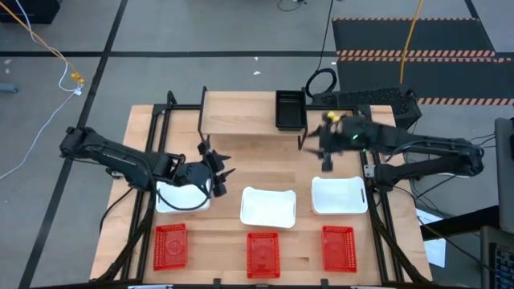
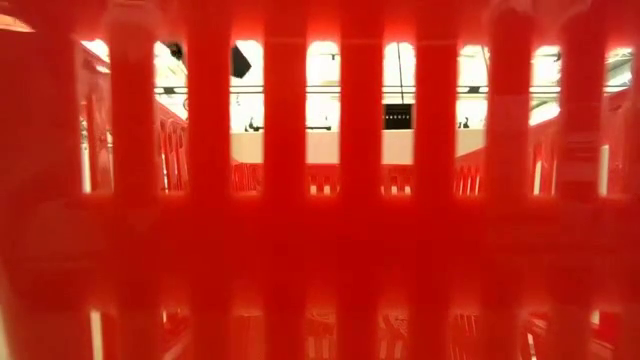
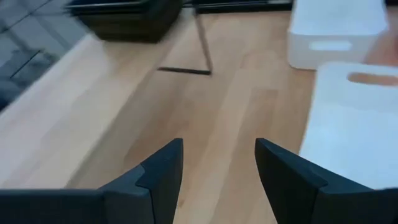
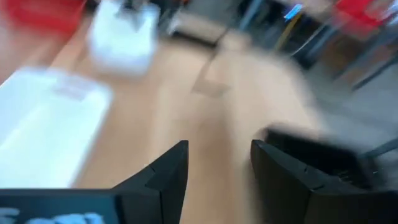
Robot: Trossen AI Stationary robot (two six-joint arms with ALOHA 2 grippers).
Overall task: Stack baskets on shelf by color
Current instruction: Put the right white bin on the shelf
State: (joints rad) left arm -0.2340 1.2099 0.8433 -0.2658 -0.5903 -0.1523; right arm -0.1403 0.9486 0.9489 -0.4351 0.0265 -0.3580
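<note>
My right gripper (image 1: 327, 151) hangs with its fingers apart and empty just in front of the light wood plank shelf (image 1: 241, 112) on thin black legs. That suits a placement just made, I judge: the black mesh-sided plastic stack (image 1: 290, 109) sits on the shelf's right part. My left gripper (image 1: 215, 167), also spread and empty, hovers over bare table near the leftmost rounded white basket (image 1: 181, 198). 3 white baskets, then 3 red mesh baskets (image 1: 263, 254), line up farther from the shelf.
</note>
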